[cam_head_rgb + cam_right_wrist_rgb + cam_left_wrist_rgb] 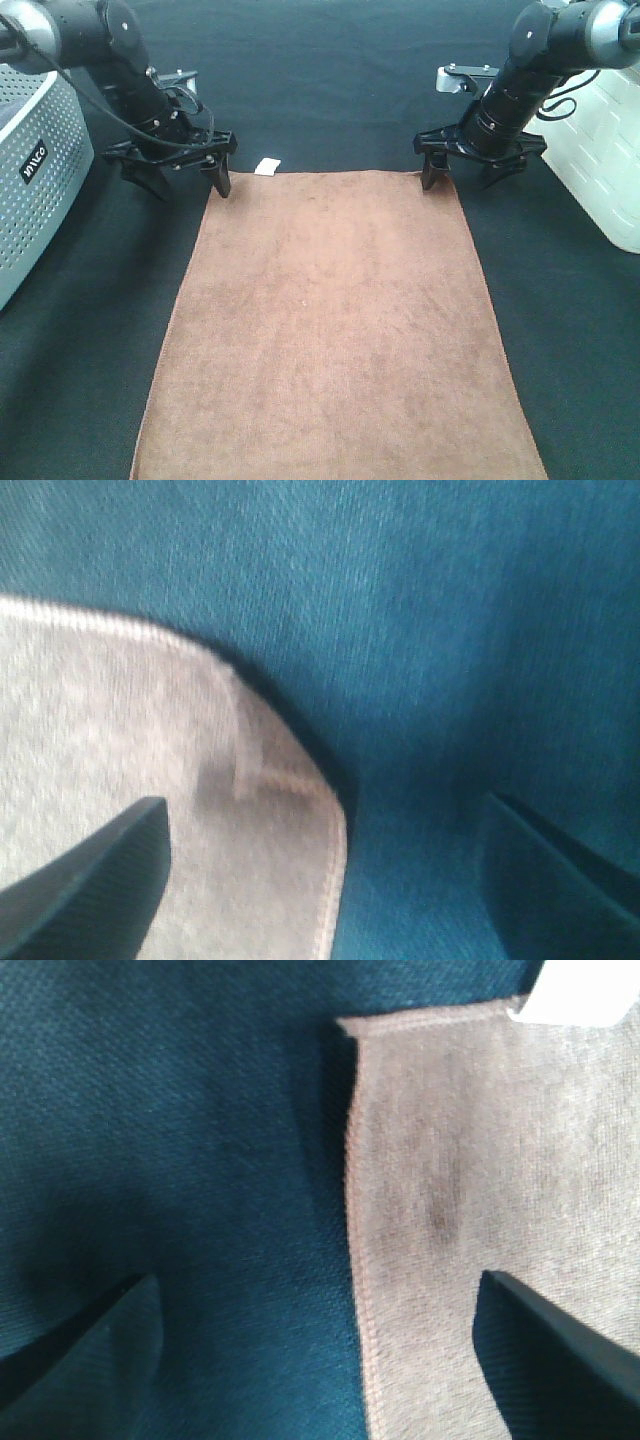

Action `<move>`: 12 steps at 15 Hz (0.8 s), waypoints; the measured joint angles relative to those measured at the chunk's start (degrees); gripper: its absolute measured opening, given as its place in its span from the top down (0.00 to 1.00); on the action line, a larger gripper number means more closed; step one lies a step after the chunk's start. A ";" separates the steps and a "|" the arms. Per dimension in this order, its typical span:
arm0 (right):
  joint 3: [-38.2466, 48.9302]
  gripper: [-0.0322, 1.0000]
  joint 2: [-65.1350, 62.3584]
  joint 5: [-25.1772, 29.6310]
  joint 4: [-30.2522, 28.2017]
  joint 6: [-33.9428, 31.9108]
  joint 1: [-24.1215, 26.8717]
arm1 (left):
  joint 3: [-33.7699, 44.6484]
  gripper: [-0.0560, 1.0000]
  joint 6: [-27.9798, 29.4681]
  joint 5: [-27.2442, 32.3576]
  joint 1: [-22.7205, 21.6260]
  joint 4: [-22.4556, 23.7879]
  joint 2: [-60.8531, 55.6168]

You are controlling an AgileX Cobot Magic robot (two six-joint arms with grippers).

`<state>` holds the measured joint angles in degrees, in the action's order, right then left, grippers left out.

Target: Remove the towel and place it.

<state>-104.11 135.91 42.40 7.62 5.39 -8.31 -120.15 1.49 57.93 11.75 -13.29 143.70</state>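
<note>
The brown towel [335,330] lies flat on the dark tabletop [330,90], with its white tag [267,167] at the far edge. The left pincer [190,185] is wide apart over one far corner. The right pincer [465,172] is wide apart over the other.

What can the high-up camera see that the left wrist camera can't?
Only the high camera shows the whole towel, the right arm's open fingers, the grey basket and the white container. Only the left wrist camera shows the towel's stitched edge up close, plus a dark smudge. Both show the towel's corner, its white tag, the dark table cover and the left arm's open fingers.
</note>
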 joint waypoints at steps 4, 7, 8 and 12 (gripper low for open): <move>-0.29 0.23 1.66 -0.69 1.43 0.00 0.00 | -0.63 0.20 -2.06 -0.86 -0.11 -3.50 1.60; -0.69 0.23 2.18 -0.57 2.06 0.00 0.11 | -0.69 0.20 -2.86 -1.09 -0.11 -3.84 1.72; -0.74 0.23 2.35 -0.57 2.69 0.00 0.17 | -0.69 0.21 -3.32 -1.32 -0.11 -4.01 1.72; -1.32 0.26 3.21 -2.23 8.42 3.67 -0.29 | -0.69 0.24 -5.27 -5.33 0.69 -8.88 2.23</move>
<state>-105.42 139.11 40.16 16.04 9.05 -8.59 -120.84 -3.78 52.60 12.43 -22.17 145.93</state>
